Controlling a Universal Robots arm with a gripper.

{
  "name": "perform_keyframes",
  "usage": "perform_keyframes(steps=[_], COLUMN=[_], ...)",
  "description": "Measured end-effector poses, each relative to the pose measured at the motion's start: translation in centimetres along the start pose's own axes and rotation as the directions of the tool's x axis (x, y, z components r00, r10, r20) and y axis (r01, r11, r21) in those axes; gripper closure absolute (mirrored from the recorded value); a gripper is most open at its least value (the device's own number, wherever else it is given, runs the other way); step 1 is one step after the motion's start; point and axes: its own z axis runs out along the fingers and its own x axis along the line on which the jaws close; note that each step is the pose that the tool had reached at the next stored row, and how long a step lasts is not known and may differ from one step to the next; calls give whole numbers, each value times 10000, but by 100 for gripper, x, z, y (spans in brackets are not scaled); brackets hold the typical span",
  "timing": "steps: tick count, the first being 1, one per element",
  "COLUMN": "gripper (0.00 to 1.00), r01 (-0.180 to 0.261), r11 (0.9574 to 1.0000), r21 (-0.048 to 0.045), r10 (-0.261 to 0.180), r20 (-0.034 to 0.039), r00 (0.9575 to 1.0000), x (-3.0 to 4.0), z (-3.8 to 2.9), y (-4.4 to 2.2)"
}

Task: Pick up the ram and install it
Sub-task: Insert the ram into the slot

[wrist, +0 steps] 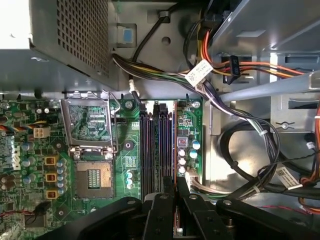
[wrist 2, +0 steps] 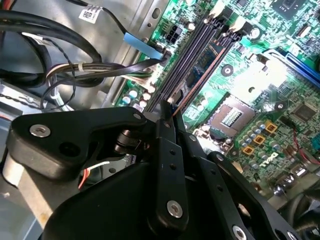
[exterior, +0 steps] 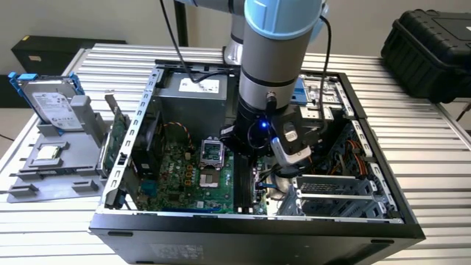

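Ram (wrist: 175,150) already picked up, now edge-on over memory slots (wrist: 155,150) on motherboard (exterior: 193,175), right-hand slot; full seating cannot tell.
Computer case (exterior: 243,237) open on slatted table (exterior: 434,165); arm (exterior: 272,55) reaches down inside.
Gripper (wrist: 176,187) narrow, clamped on ram's near end.
Cable bundle (wrist: 240,135) crowds slots' right.
Hard drive (exterior: 53,102) and green card (exterior: 112,144) parked outside, exterior view's left.

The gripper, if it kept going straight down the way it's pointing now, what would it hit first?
Most likely the memory slots on the motherboard, which lie directly ahead of the gripper in the first wrist view. A thin edge-on board, apparently the ram, sits between the fingers over those slots; whether it already touches is unclear.
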Motion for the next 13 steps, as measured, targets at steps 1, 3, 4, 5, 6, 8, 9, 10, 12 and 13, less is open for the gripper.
perform_keyframes(steps=[1,3,4,5,6,8,9,10,12,13], gripper=[100,100,100,100,100,100,100,100,100,100], r01=[19,67,84,97,99,100,101,100,104,122], r11=[10000,10000,10000,10000,10000,9999,9999,9999,9999,9999], r21=[0,-1,-1,-2,4,5,6,6,6,8], r10=[-19,-67,-84,-97,-99,-100,-101,-100,-104,-122], r20=[0,-2,-2,-2,-3,-3,-2,-3,-6,-11], r00=[10000,10000,10000,10000,10000,9999,9999,9999,9999,9999], x=[-2,-7,-8,-8,-8,-8,-8,-8,-8,-7], z=[15,42,50,56,57,57,57,58,66,69], y=[0,0,0,0,0,0,0,0,1,-1])
